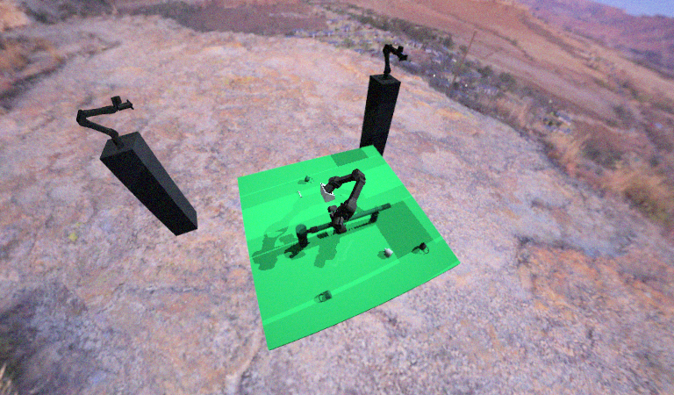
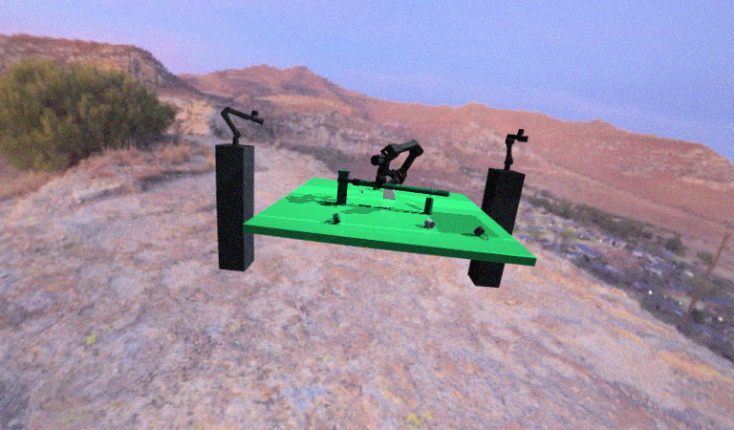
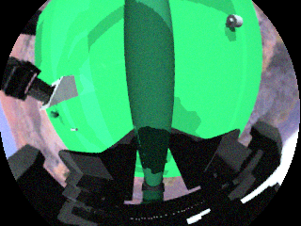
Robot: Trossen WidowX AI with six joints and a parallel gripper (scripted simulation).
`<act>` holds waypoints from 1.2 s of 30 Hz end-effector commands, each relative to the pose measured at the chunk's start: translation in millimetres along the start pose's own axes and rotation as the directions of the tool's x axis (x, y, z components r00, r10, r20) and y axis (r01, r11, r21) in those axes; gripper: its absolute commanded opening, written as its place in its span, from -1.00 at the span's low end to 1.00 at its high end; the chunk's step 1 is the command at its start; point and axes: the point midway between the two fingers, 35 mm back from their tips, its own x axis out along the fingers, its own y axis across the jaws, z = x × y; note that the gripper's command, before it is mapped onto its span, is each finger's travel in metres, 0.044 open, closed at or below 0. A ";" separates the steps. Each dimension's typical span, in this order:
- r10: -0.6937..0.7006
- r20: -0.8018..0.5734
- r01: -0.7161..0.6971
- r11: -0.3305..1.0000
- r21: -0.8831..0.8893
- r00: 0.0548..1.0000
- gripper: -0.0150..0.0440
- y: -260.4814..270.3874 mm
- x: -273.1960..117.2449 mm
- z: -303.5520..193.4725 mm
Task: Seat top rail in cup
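The dark green rail lies nearly level above the green table. My gripper is shut on it, with a finger on each side. The big post stands at the left in the top and exterior views, with the rail's near end close against its upper part. A dark ring surrounds the line of the rail just past my fingers. How deep the cut end sits in the cup is too small to tell. The shorter post stands under the far part; its loop cap is unclear.
A pale cylinder and two dark ring-shaped fittings lie on the green table. My arm's base stands on a grey plate. Two black pillars with arms stand beyond the table.
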 end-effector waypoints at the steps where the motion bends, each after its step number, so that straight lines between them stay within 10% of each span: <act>1: -0.015 -0.018 0.016 1.000 0.006 1.000 -0.49 -1.5 -6.1 -8.1; 36: -0.016 -0.018 0.016 1.000 0.006 1.000 -0.49 -2.1 -4.7 -19.5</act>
